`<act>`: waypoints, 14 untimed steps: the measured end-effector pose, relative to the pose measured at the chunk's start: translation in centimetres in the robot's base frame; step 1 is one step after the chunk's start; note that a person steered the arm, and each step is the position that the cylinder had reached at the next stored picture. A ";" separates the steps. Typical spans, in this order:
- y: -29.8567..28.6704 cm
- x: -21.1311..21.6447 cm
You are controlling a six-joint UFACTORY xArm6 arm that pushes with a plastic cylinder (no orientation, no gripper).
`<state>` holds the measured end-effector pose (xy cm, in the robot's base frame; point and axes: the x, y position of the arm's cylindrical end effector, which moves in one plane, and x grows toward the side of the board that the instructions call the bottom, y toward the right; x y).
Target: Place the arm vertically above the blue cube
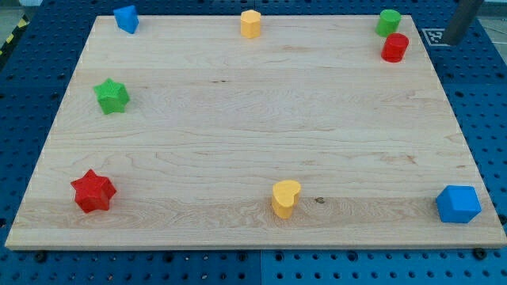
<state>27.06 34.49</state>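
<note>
In motion off the table [238,119] at the view's top right: my tip [451,41], over a black-and-white marker [433,36], just beside the red cylinder [395,47] and the green cylinder [388,21], touching neither. No jaws on this rig, only the rod, so nothing released or clenched. Well apart from the tip, at the view's bottom right corner of the table: the blue cube [458,204]. Likely trouble: mistaking the other blue block [125,17], of unclear shape at the view's top left corner, for the target. Also possible: clipping the red cylinder when leaving the corner, if swung toward the view's left before heading down. Also: stopping short or sliding into the cube's side and nudging it over the near edge, given how close to the rim it sits. No brand, label or readable writing anywhere; only the marker's square pattern, partly hidden by the rod.
</note>
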 end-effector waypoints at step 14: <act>-6.1 15.5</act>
<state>42.58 28.38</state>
